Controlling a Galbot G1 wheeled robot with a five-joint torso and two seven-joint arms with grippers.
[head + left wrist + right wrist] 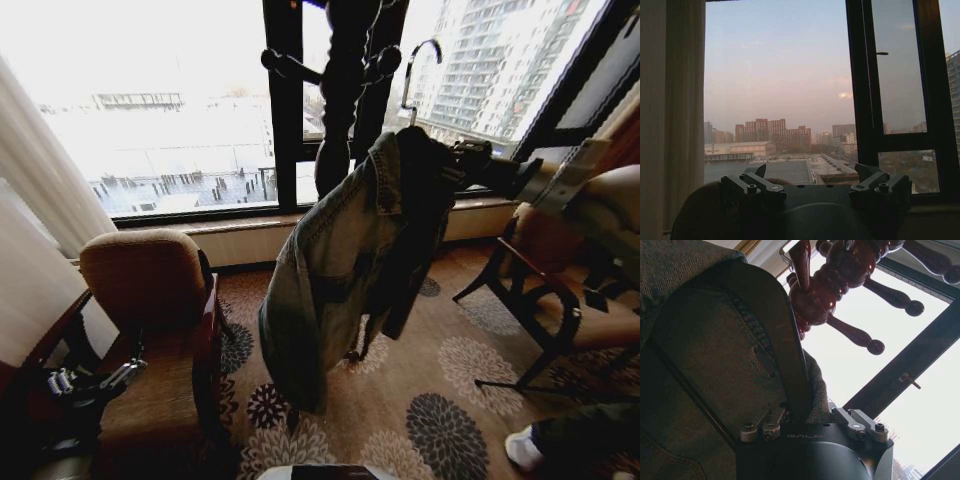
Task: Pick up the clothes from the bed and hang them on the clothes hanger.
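The light-blue denim jacket hangs in the air in front of me, draped over a thin black coat hanger with a silver hook. The hook sticks up above the collar, close to the dark wooden coat stand with round-tipped pegs by the window. I cannot tell if the hook is touching a peg. My right gripper is up high at the jacket's shoulder, and its fingers are pinched tight on the jacket and the hanger arm under it. From my right wrist, I see the cloth folded over the dark hanger arm right at my fingers, with the stand's red-brown pegs just past it. The jacket's bottom swings above the brown carpet with flower shapes. My left gripper is down low beside the tan padded armchair on my left, and its fingers are spread wide with nothing in them. It points at the big window. A dark wooden chair stands on my right.
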